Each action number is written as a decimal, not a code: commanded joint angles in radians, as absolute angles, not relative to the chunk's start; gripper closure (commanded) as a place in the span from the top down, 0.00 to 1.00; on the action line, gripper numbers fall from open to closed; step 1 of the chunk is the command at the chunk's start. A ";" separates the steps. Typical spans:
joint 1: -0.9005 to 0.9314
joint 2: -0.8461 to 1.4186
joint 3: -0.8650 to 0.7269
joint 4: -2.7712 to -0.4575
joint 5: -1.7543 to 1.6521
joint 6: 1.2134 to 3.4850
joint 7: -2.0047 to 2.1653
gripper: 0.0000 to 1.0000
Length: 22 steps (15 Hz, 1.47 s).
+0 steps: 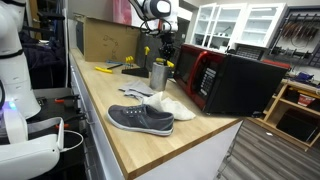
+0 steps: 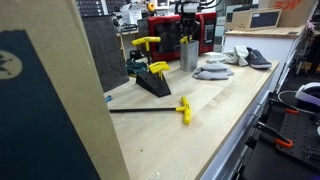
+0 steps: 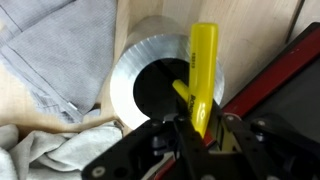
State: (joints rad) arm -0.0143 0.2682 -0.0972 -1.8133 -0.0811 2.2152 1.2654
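Observation:
A shiny metal cup (image 3: 135, 70) stands on the wooden bench, with a yellow tool handle (image 3: 203, 60) sticking up out of its dark inside. In the wrist view my gripper (image 3: 198, 128) comes straight down over the cup, and its black fingers press against both sides of the yellow handle. In both exterior views the gripper (image 1: 162, 52) (image 2: 187, 30) hangs directly above the cup (image 1: 158, 75) (image 2: 188, 55). The tool's lower end is hidden inside the cup.
A black and red microwave (image 1: 230, 80) stands close beside the cup. A grey shoe (image 1: 140, 119) and a white cloth (image 1: 170, 105) lie in front of it, with a cardboard box (image 1: 108, 40) behind. A yellow T-handle wrench (image 2: 184, 109) and a rack of yellow tools (image 2: 148, 75) sit further along the bench.

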 commanded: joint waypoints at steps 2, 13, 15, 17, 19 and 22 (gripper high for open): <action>-0.005 0.260 -0.094 -1.811 -0.038 2.179 1.274 0.11; 0.014 0.165 -0.087 -1.863 -0.063 2.199 1.249 0.06; 0.019 0.126 -0.087 -1.878 -0.093 2.209 1.243 0.06; 0.019 0.082 -0.086 -1.890 -0.130 2.215 1.239 0.06; 0.012 0.037 -0.083 -1.903 -0.152 2.223 1.239 0.06; 0.003 -0.032 -0.074 -1.919 -0.164 2.220 1.238 0.06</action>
State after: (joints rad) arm 0.0158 0.0616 -0.0873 -1.8673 -0.1515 2.2010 1.2571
